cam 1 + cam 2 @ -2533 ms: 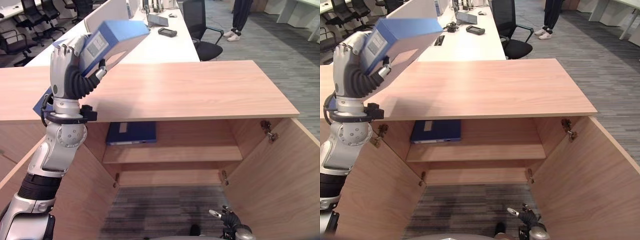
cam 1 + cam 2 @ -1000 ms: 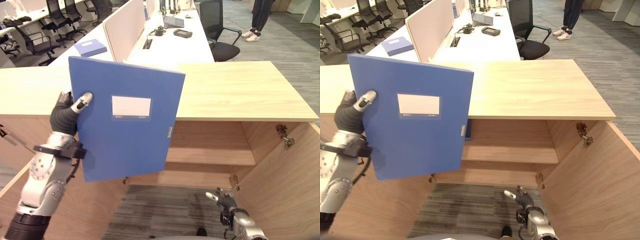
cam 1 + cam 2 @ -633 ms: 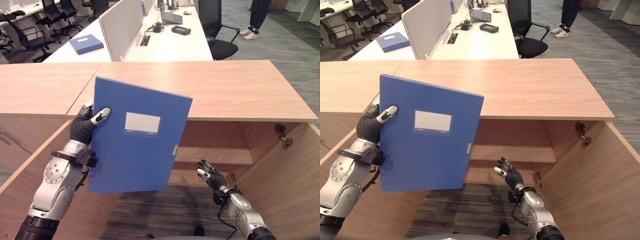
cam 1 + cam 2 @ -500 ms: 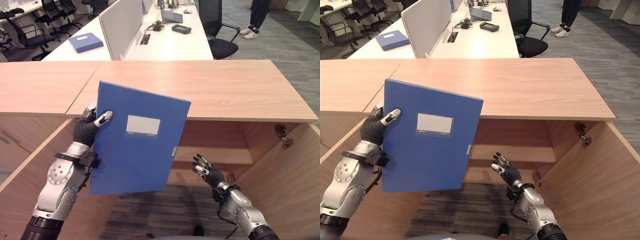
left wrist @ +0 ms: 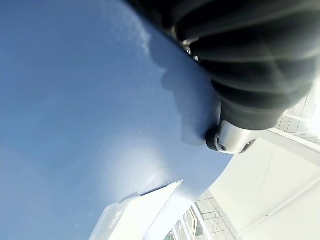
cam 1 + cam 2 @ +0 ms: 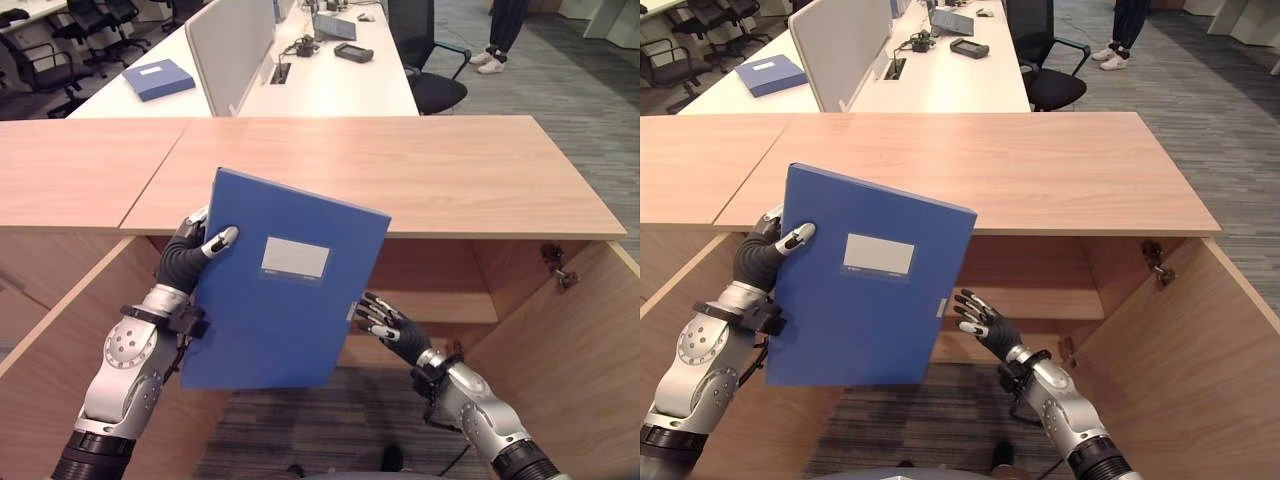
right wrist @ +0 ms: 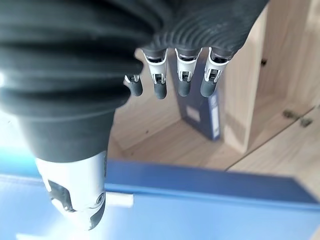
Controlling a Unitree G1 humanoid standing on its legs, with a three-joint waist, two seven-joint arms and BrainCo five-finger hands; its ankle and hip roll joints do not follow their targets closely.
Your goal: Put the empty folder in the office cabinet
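Gripping the blue folder at frame centre, left hand clasps its left edge; right hand, fingers spread, hovers just right.

Head stereo downward; wrist close-ups.

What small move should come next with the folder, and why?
Probably bring the right hand onto the folder's free edge. The left hand grips just one side, holding it upright before the open cabinet, while the right hand hovers open beside the clasp edge; two hands should steady it for lowering onto the shelf.
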